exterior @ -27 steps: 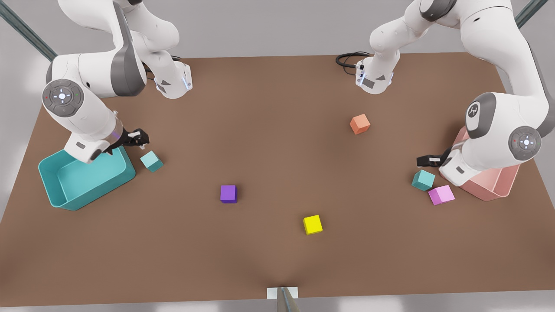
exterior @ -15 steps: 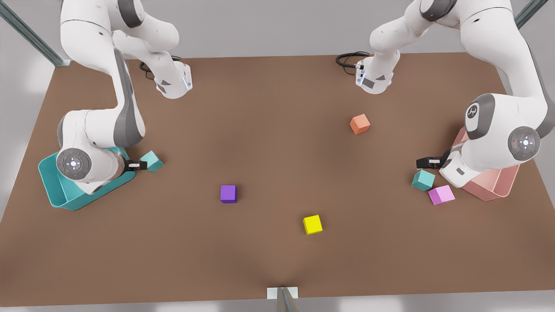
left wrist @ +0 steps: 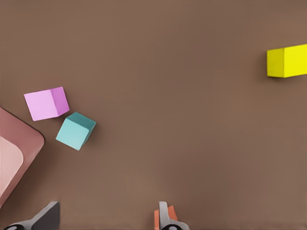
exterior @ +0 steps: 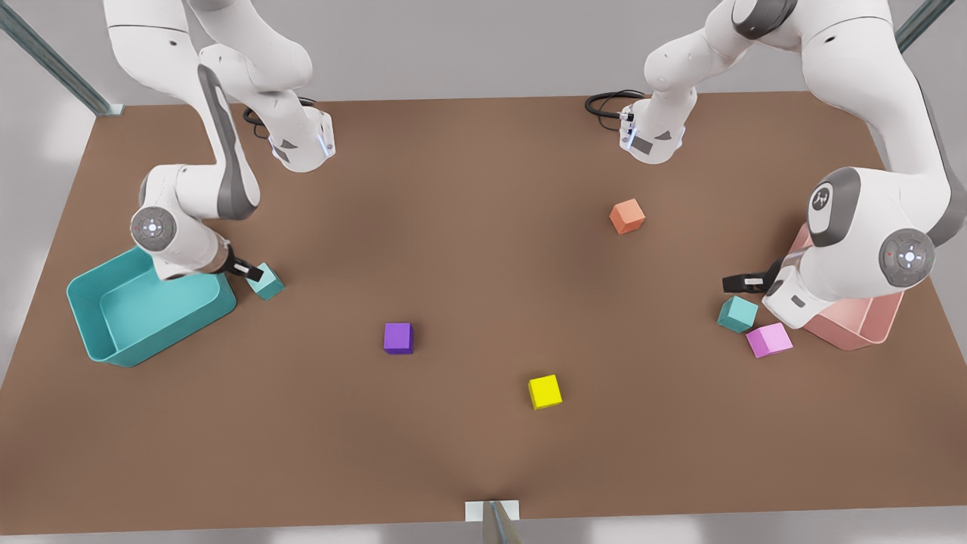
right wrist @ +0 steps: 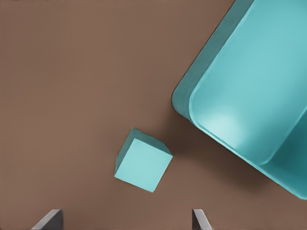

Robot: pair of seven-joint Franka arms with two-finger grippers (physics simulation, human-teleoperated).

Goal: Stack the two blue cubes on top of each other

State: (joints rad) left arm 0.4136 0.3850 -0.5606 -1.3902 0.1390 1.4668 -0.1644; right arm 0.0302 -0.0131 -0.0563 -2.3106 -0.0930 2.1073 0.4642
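Facing pink bin point(left wrist: 14, 158) — left gripper point(left wrist: 103, 218).

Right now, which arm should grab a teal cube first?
Right, probably. Its open claw is right at the teal cube beside the teal bin. The left claw hovers higher, off its cube.

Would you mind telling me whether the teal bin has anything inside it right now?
Empty. The teal bin shows only its bare floor in the front and right wrist views; the nearby blue cube sits outside it on the table.
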